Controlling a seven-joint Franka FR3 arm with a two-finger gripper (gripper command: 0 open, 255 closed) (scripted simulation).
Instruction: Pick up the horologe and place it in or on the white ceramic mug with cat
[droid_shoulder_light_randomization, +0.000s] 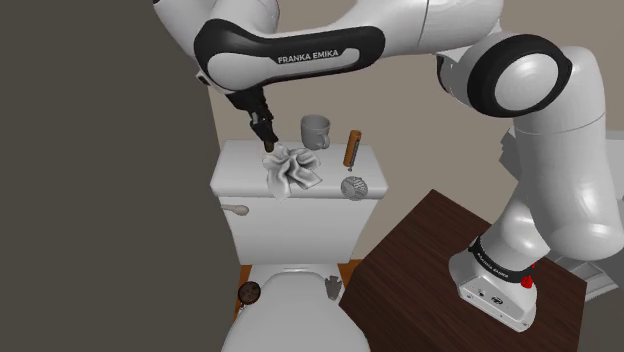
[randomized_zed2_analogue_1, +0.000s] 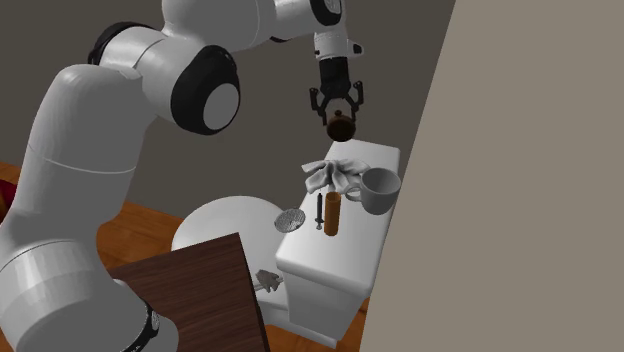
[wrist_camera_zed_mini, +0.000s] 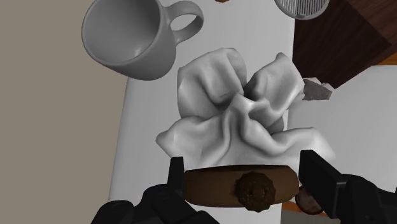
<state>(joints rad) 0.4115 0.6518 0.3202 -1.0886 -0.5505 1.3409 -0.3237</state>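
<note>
Wrist view: our gripper (wrist_camera_zed_mini: 245, 175) clasps the horologe (wrist_camera_zed_mini: 210, 188).
We see a brown disc with a knobbed centre; the pale mug (wrist_camera_zed_mini: 130, 41) stands beyond the fingertips.

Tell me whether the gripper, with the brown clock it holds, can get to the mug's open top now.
Probably yes. The gripper, shut on the brown clock, hangs above the crumpled cloth, and the mug stands upright beside that cloth on the tank lid, mouth open, nothing over it.

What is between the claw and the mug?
A crumpled white cloth lies on the toilet tank lid between the claw, shut on a brown clock, and the grey mug; the wrist view shows it.
</note>
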